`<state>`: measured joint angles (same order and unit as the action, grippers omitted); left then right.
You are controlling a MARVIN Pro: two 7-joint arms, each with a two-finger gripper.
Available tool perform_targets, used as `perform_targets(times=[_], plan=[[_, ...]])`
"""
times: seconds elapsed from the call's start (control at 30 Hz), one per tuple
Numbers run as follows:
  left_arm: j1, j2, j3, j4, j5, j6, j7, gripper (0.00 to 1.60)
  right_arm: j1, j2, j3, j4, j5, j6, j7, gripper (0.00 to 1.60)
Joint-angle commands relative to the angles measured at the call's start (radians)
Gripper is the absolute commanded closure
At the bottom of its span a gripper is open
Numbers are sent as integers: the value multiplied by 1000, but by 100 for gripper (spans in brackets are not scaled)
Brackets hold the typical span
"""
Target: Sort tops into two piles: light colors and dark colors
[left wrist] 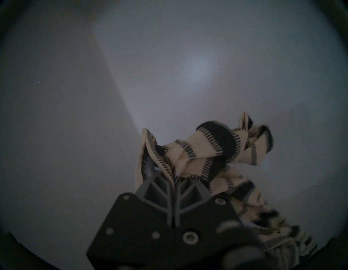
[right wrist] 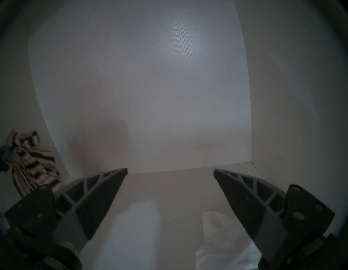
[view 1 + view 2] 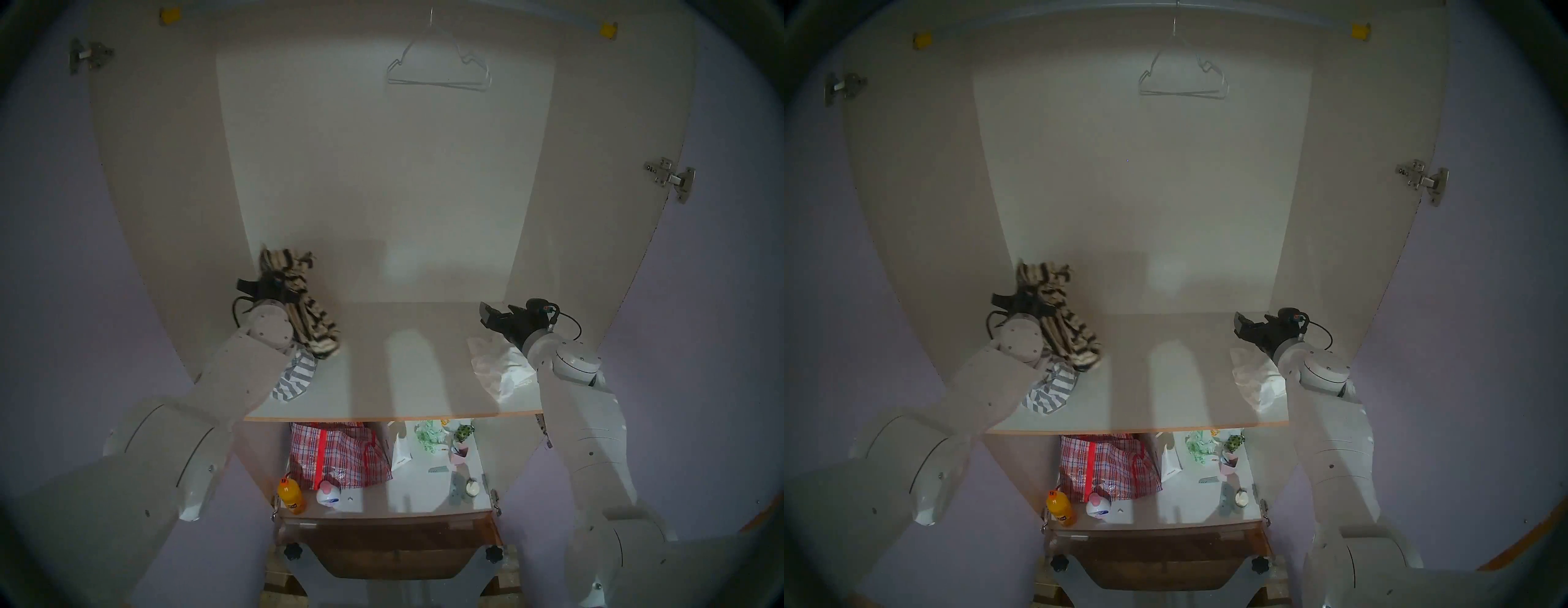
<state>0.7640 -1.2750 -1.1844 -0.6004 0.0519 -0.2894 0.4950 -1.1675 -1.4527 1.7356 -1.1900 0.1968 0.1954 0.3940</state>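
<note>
My left gripper [image 3: 271, 283] is shut on the beige top with black stripes [image 3: 307, 316] at the shelf's back left. The cloth bunches above the fingers and hangs down to the shelf; it also shows in the left wrist view [image 1: 207, 150] around the gripper [image 1: 166, 170]. Its lower end rests by the white top with broad grey stripes [image 3: 295, 375], which lies partly under my left arm. The plain white top [image 3: 496, 369] lies crumpled at the shelf's right. My right gripper [image 3: 488, 315] hovers just above it, open and empty, as the right wrist view [image 2: 170, 171] shows.
The white shelf [image 3: 403, 382] sits inside a wardrobe with close side walls. A wire hanger [image 3: 437, 68] hangs high at the back. Below, a lower shelf holds a red-and-white checked bag [image 3: 339, 454], an orange bottle [image 3: 290, 496] and several small items.
</note>
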Motion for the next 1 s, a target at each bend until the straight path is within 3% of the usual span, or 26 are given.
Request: perform_targets(times=[0.0, 0.13, 0.17, 0.2, 0.23, 0.37, 0.5, 0.6, 0.73, 0.97], plan=[[52, 32, 7, -161, -12, 56, -52, 160, 22, 1, -1, -29, 1, -18, 4, 0], [111, 38, -28, -217, -89, 141, -98, 160, 21, 0, 0, -29, 1, -19, 4, 0], [124, 40, -30, -233, -106, 169, -113, 109, 21, 0, 0, -29, 1, -19, 5, 0], [124, 40, -30, -233, -106, 169, -113, 109, 21, 0, 0, -29, 1, -19, 5, 0], [135, 37, -41, -241, -140, 165, -132, 0, 21, 0, 0, -29, 1, -19, 5, 0], [162, 18, -79, -284, -239, 193, -191, 0, 22, 0, 0, -28, 1, -16, 4, 0], [133, -50, -194, -279, -403, 232, -236, 0, 24, 0, 0, -24, 0, -11, 4, 0], [96, -63, -245, -273, -502, 298, -284, 0, 24, 0, 0, -25, 0, -12, 4, 0], [78, -37, -209, -297, -505, 366, -317, 0, 14, 2, -9, -28, 3, -47, 34, 0], [109, 17, -60, -347, -391, 282, -276, 0, 0, -8, -19, -47, 11, -97, 68, 0]])
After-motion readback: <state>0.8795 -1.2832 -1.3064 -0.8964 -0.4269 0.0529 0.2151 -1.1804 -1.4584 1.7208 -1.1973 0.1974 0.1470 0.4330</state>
